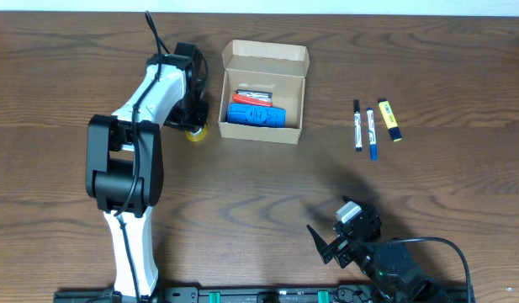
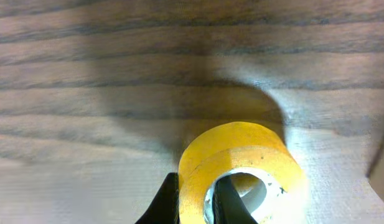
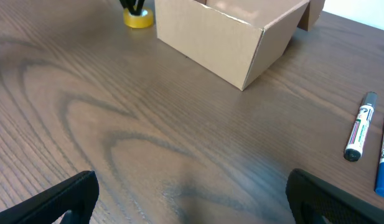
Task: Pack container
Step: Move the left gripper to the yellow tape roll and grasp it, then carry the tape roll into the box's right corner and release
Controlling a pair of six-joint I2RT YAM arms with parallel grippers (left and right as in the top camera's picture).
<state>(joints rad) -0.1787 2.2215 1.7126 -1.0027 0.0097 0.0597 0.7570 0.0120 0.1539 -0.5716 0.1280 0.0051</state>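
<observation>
The tan cardboard container [image 1: 263, 105] stands open at the upper middle, flap lid back, with a blue item [image 1: 256, 115] and a red item [image 1: 253, 96] inside. Its side also shows in the right wrist view [image 3: 216, 37]. A yellow tape roll [image 1: 195, 132] lies on the table just left of it. My left gripper [image 2: 196, 200] is shut on the roll's wall [image 2: 241, 155], one finger outside and one in the core. My right gripper [image 1: 328, 244] is open and empty near the front edge.
Two markers [image 1: 357, 124] [image 1: 371, 133] and a yellow highlighter [image 1: 389, 119] lie in a row right of the container. The markers show at the right edge of the right wrist view [image 3: 358, 134].
</observation>
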